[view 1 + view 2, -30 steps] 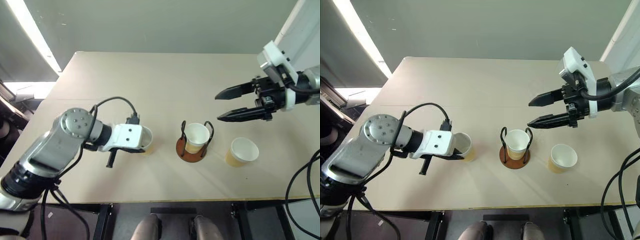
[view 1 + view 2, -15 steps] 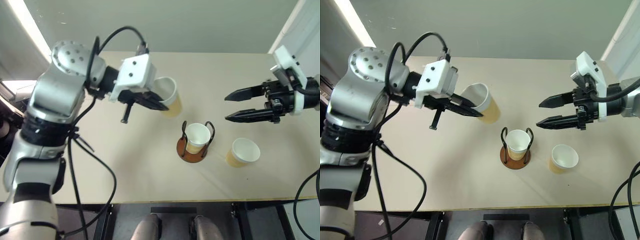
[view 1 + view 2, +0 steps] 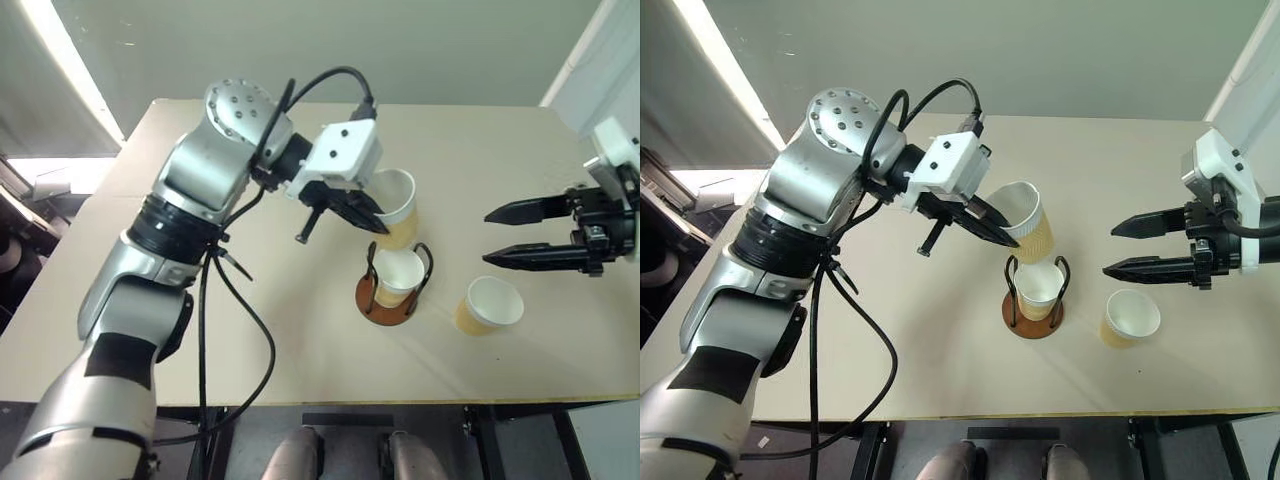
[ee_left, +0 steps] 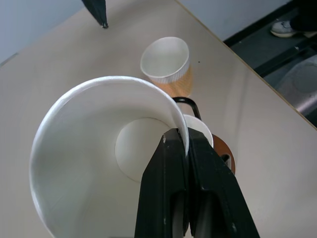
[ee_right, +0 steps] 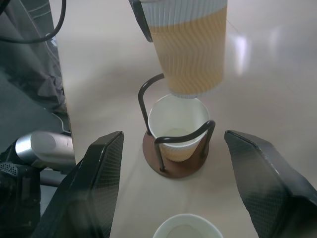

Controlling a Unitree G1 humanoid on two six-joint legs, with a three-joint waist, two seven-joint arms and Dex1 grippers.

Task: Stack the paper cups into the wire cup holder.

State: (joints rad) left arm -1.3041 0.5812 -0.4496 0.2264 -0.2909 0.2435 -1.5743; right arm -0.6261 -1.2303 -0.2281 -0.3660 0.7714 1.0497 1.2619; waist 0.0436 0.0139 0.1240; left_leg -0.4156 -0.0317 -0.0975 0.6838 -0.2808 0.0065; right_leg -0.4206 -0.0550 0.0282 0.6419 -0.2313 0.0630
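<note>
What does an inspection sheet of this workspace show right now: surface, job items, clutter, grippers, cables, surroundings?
Surface: beige rectangular tabletop, bare around the job's things.
Job's things: wire cup holder with a reddish-brown disc base and black loops, one tan paper cup seated in it; a second tan paper cup held in the air just above it, tilted; a third tan paper cup standing on the table beside the holder.
Clutter: nothing seen.
Grippers: left gripper shut on the raised cup's rim; right gripper open, empty, above the third cup's side of the table.
Cables: black cables looped along the left arm, off the table.
Surroundings: grey wall behind.
</note>
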